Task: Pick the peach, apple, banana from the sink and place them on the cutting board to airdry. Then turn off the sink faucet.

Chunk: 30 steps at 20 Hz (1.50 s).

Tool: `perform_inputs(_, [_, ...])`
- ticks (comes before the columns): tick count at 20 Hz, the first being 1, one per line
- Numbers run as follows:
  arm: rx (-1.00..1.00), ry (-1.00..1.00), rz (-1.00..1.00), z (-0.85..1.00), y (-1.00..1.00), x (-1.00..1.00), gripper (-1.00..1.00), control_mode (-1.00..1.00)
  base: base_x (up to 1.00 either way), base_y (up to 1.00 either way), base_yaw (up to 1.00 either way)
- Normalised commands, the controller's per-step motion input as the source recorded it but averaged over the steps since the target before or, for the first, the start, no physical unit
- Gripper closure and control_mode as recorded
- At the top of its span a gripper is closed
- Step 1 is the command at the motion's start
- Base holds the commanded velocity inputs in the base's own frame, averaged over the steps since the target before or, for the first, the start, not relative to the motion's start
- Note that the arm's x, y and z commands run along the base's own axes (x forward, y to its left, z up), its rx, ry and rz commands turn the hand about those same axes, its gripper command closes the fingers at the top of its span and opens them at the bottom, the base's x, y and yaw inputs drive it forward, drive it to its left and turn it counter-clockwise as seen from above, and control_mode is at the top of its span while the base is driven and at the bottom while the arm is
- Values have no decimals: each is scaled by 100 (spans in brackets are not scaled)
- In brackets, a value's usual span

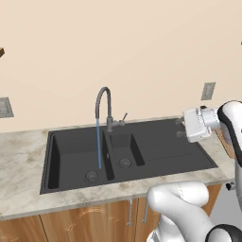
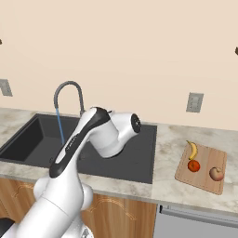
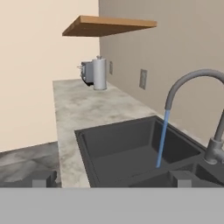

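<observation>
The banana [image 2: 193, 149], the red apple [image 2: 194, 165] and the paler peach [image 2: 215, 174] lie on the wooden cutting board [image 2: 205, 159], on the counter right of the sink [image 2: 139, 160]. Both black basins of the sink [image 1: 170, 146] hold no fruit. The sink faucet [image 1: 105, 105] runs, a thin blue stream [image 1: 99, 144] falling into the large basin. Its lever [image 1: 124, 116] sticks out to the right. My gripper [image 1: 180, 128] hovers open over the drainboard, pointing left at the faucet, with nothing between its fingers. In the hand view the gripper [image 3: 111, 179] faces the faucet [image 3: 192, 83] and the stream [image 3: 162, 138].
A wooden shelf [image 3: 109, 26] hangs over the far counter, where a metal appliance [image 3: 96, 72] stands by the wall. Wall outlets [image 1: 208, 90] sit above the counter. My own arm [image 2: 79, 139] blocks part of the sink in the right base view.
</observation>
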Motion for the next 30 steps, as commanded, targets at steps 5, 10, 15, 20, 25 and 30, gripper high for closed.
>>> perform_inputs(5, [3,0,-13,-6,24,22,-100,-100,0,0,0])
perform_inputs(10, [1,0,-1,-17,7,15,-100,-100,0,0,0])
perform_inputs(15, [6,0,0,-6,1,36,-100,-100,0,0,0])
perform_inputs(20, [6,2,0,-11,2,45,-100,-100,0,0,0])
perform_inputs(25, [3,2,0,-12,6,41,-100,-100,0,0,0])
perform_inputs(30, [1,0,0,0,7,41,-100,-100,0,0,0])
